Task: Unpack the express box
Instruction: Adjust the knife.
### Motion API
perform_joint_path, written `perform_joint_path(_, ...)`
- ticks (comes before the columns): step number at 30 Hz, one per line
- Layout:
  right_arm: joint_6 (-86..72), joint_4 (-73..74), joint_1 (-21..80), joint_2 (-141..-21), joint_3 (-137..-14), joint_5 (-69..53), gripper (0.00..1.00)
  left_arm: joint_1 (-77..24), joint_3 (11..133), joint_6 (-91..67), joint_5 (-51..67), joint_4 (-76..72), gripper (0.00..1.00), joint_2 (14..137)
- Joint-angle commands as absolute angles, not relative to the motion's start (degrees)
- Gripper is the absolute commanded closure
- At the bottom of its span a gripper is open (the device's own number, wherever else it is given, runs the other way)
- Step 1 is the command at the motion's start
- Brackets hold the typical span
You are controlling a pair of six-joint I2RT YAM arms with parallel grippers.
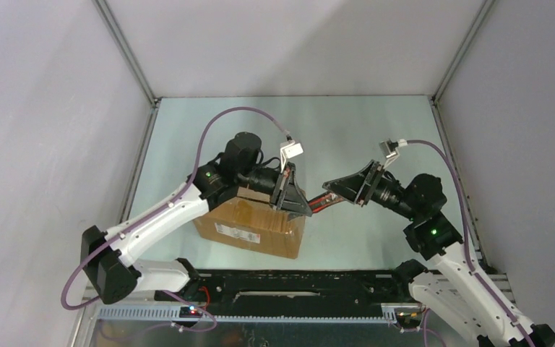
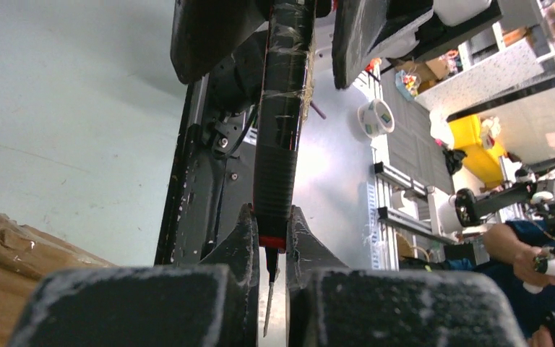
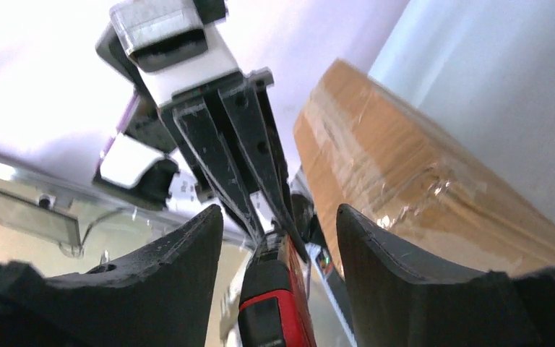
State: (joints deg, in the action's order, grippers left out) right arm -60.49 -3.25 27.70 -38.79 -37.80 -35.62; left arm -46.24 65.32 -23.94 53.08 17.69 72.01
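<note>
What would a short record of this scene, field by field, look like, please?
left gripper: shut on the cutter, near its blade end
right gripper: open, fingers on either side of the cutter's handle
cutter: black and red, blade out, spanning between the grippers
express box: taped, flaps shut as far as visible, on the table
label: white, on the box's near side

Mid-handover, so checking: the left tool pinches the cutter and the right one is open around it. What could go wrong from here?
1. The left tool pinches the cutter only near its blade end, so the long free end could pivot or slip.
2. The right tool straddles the cutter with open jaws; retreating askew might knock it.
3. The bare blade could gouge the express box.
</note>
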Motion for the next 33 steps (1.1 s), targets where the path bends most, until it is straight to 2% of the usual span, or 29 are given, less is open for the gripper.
perform_joint_path(1,-65.8,-10.2,30.5,-37.3,-34.8,-23.9,0.39,-47.4,62.4,-31.9,54.7,0.9,1.0,71.3)
perform_joint_path(4,-65.6,-11.0,32.1,-36.6,-33.3,-19.9,0.45,-47.6,61.8,-33.5,55.2,-1.8,1.0,71.5)
perform_joint_path(11,-65.2,-13.4,35.4,-38.4,-32.6,-18.5,0.63,-47.6,61.9,-34.0,55.5,-1.8,1.0,72.0)
perform_joint_path(13,-64.8,-13.4,35.9,-38.4,-32.5,-18.4,0.65,-47.6,62.2,-34.0,55.7,-1.6,1.0,72.3)
perform_joint_path(21,-63.0,-14.6,35.9,-37.4,-29.8,-21.3,0.56,-46.6,63.6,-33.2,59.5,-0.5,1.0,72.8)
perform_joint_path(28,-64.8,-14.7,32.3,-36.7,-28.5,-28.1,0.77,-45.6,66.1,-26.8,63.9,9.9,1.0,73.1)
perform_joint_path(31,-65.1,-14.5,30.9,-35.3,-28.0,-29.1,0.67,-45.5,67.4,-23.4,64.7,14.3,1.0,73.4)
perform_joint_path(33,-65.8,-14.5,29.2,-34.9,-28.0,-31.3,0.64,-45.2,68.7,-21.1,65.2,17.6,1.0,73.7)
